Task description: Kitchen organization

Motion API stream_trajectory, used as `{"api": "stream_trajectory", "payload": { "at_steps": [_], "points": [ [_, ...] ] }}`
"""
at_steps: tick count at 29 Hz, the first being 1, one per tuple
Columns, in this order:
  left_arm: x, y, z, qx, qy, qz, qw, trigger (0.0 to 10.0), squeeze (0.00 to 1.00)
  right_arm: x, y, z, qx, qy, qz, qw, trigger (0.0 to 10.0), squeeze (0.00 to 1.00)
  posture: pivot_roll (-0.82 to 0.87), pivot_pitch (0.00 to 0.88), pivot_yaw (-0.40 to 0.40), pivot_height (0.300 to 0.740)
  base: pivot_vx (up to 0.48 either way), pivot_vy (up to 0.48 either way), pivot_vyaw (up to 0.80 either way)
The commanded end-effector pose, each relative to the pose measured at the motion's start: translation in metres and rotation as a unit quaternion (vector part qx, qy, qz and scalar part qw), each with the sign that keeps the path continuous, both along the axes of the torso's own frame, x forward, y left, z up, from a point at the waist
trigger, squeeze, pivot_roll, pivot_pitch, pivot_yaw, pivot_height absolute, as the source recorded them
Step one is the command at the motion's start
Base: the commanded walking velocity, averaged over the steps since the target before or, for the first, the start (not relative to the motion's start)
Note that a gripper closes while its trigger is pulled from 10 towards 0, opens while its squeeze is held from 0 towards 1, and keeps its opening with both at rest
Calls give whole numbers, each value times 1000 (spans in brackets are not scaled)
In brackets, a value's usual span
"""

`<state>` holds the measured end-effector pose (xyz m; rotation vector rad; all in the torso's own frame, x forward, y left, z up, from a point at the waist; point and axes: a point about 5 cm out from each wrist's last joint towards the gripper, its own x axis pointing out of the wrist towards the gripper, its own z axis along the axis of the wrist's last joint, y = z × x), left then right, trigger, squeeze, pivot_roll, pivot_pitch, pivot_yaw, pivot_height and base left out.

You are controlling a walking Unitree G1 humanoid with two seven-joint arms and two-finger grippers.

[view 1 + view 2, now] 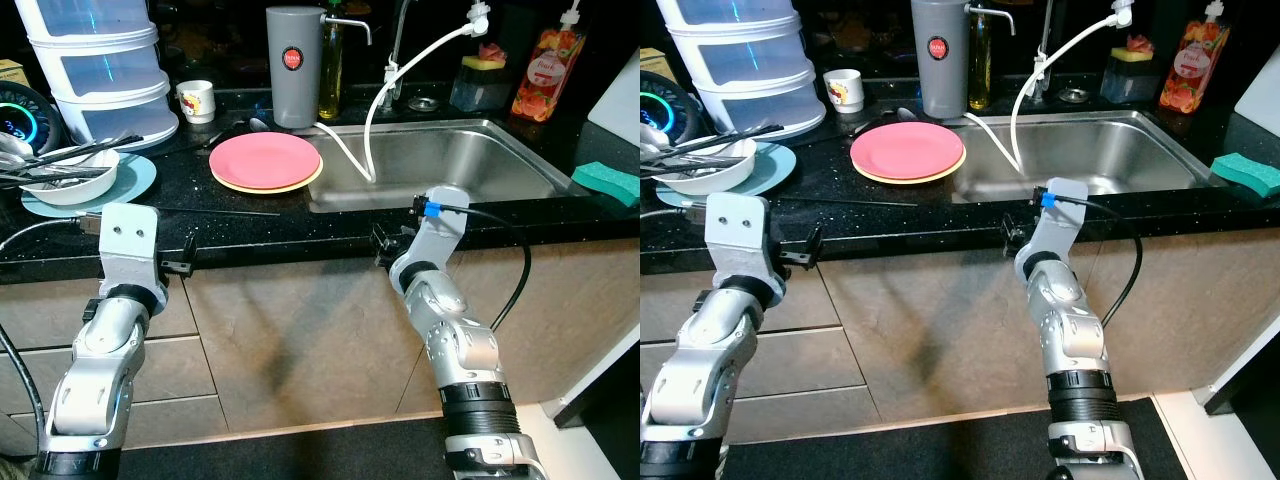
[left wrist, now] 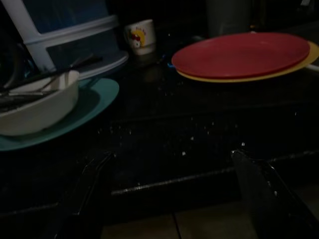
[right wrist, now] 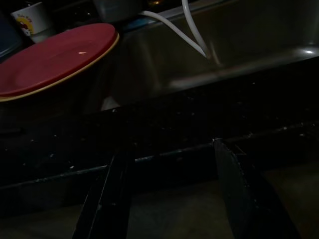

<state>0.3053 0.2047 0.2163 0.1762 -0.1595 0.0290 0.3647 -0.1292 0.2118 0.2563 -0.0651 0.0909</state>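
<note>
Left eye view, round red plate (image 1: 264, 158) stacked on yellow plate (image 1: 308, 180) beside sink (image 1: 470, 150), both hands spread wide, holding nothing

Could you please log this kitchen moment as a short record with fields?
surface: black counter with steel sink
plates: red plate stacked on yellow plate, beside the sink
bowl: white bowl holding utensils, on teal plate
left gripper: open, at counter edge
right gripper: open, at counter edge

Beyond the jaws sit two stacked plates: one red plate (image 1: 265, 158) on one yellow plate (image 1: 300, 184). One white bowl (image 1: 70, 180) rests on one teal plate (image 1: 140, 180). One cup (image 1: 196, 100), one green sponge (image 1: 608, 182).
</note>
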Motion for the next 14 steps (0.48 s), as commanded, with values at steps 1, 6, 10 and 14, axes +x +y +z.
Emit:
{"api": "stream_trajectory", "payload": {
  "at_steps": [1, 6, 10, 14],
  "points": [
    [-2, 1, -1, 16, 7, 4, 1000, 10000, 0, -2, 0, 0, 5, 3, -1, 1000, 10000, 0, 0, 150, 9, 740, 0, 0, 0],
    [-1, -1, 2, 15, 3, 1, 1000, 10000, 0, -1, -1, 7, 8, -9, -5, 1000, 10000, 0, 1, 150, 9, 740, 0, 0, 0],
    [-2, 0, 5, 13, -2, 2, 1000, 10000, 0, 1, 0, 12, 10, -17, -5, 1000, 10000, 0, 8, 140, 6, 740, 0, 0, 0],
    [-3, 2, 8, 4, -10, 10, 1000, 10000, 0, 2, 2, 13, 9, -19, -2, 1000, 10000, 0, 8, 129, 6, 740, 0, 0, 0]
  ]
}}
